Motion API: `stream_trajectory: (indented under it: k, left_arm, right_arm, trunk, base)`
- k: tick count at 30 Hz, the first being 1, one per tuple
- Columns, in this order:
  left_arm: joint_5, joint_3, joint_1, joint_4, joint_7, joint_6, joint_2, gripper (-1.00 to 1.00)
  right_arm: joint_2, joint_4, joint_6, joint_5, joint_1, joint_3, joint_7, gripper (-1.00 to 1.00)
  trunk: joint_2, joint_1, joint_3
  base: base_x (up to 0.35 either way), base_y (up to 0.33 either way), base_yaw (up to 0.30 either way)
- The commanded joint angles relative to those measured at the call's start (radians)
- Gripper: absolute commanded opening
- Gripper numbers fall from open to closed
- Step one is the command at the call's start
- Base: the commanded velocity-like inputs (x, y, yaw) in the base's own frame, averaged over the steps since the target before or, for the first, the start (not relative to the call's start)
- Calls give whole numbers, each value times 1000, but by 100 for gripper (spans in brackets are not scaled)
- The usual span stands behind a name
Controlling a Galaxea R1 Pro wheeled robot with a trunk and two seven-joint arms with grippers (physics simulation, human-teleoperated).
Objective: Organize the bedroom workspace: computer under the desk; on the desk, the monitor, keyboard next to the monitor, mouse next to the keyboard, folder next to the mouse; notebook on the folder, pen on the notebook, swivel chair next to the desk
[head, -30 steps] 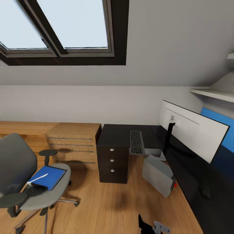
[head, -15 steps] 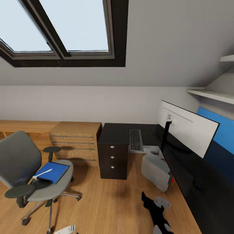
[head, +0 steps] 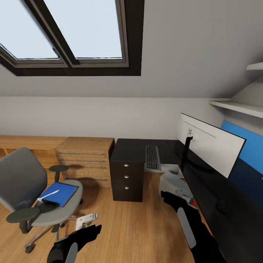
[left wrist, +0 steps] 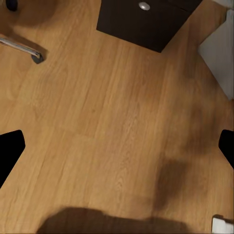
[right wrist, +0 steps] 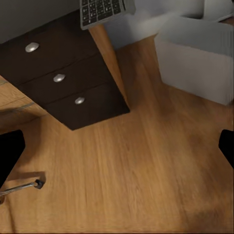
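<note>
**A:** What is on the left?

**B:** The swivel chair [head: 27, 190], with the blue folder [head: 58, 193] and white pen [head: 49, 194] on its seat. Your left gripper [head: 86, 221] hangs empty near it, fingers apart.

**A:** And to the right?

**B:** The keyboard [head: 152, 157] and monitor [head: 208, 148] sit on the desk [head: 219, 197]; the computer [head: 175, 184] stands on the floor at the desk's edge. Your right gripper [head: 170, 198] is empty, spread. You are likely starting on the computer: next, reach right to it.

Blue folder [head: 58, 194] with white pen [head: 48, 195] lies on grey swivel chair [head: 33, 193].
</note>
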Motion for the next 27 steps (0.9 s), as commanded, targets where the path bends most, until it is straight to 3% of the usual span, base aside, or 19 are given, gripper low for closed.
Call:
stream_trajectory:
  k: [1, 7, 16, 21, 27]
  left_arm:
    - [10, 1, -6, -1, 7, 10, -3, 100]
    - [9, 2, -20, 4, 6, 22, -7, 100]
    - [6, 5, -25, 33, 7, 22, -3, 100]
    - [3, 5, -26, 40, 8, 13, -2, 100]
    - [3, 4, -26, 43, 9, 11, -2, 100]
  right_arm:
    - [-1, -12, 23, -11, -1, 0, -15, 100]
    - [-7, -39, 78, -11, 2, 1, -37, 100]
    - [-15, -46, 96, -9, 5, 2, -48, 100]
    - [-45, -47, 98, -10, 5, 2, -49, 100]
    - [-51, -46, 98, -10, 5, 3, -49, 100]
  trunk:
    - [-2, 1, -2]
    - [-2, 1, -2]
    - [-2, 1, -2]
    - [-2, 1, -1]
    - [-2, 1, 0]
  base:
    - [0, 0, 0]
    - [0, 0, 0]
    - [-13, -13, 0]
    - [-166, -175, -103]
    - [-219, -244, -144]
